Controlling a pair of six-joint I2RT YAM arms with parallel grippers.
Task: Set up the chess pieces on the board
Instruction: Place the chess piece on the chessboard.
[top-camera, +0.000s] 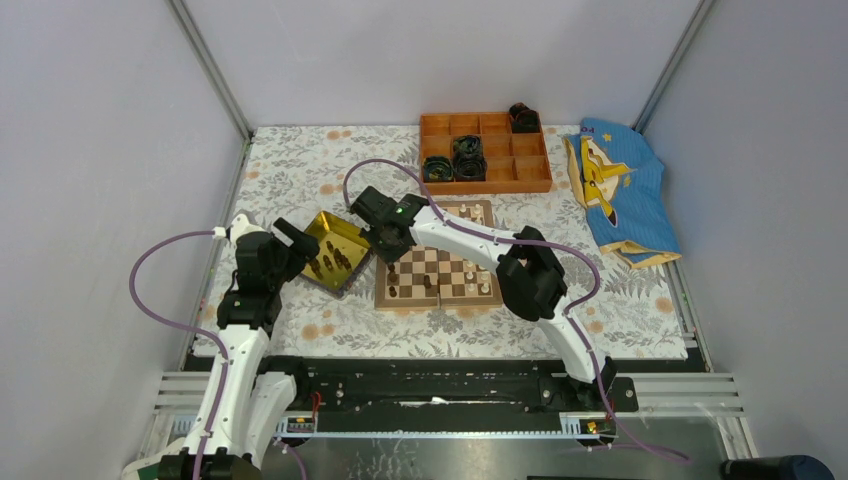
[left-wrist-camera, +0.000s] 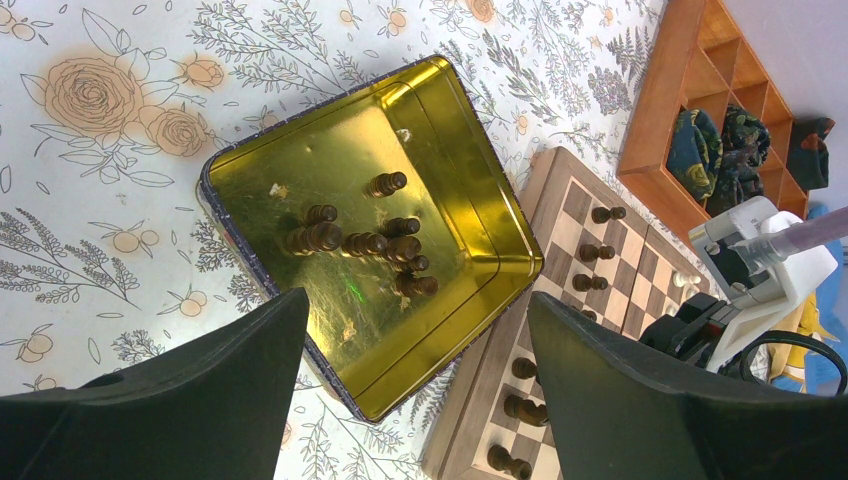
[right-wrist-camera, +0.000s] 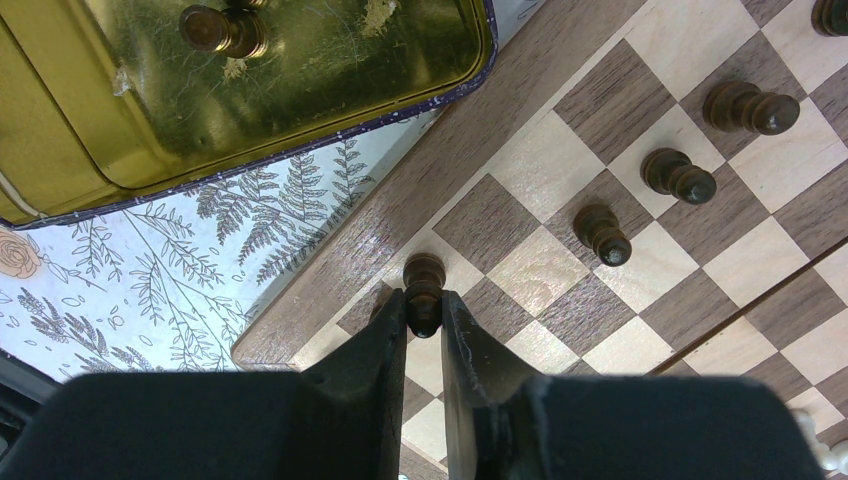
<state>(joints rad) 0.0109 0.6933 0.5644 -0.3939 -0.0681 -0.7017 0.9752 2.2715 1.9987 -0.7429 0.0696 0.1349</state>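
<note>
The board lies mid-table with dark and pale chess pieces on it. My right gripper is shut on a dark brown chess piece, held just over a square by the board's corner; whether its base touches I cannot tell. Four more dark pieces stand in a row beyond. Over the left side of the gold tray my left gripper hangs open and empty. Several dark pieces lie in that tray. In the top view the right gripper is at the board's left edge.
An orange compartmented box with black rolls stands behind the board. A blue and yellow cloth lies at the back right. The tray touches the board's left side. A flowered cloth covers the table.
</note>
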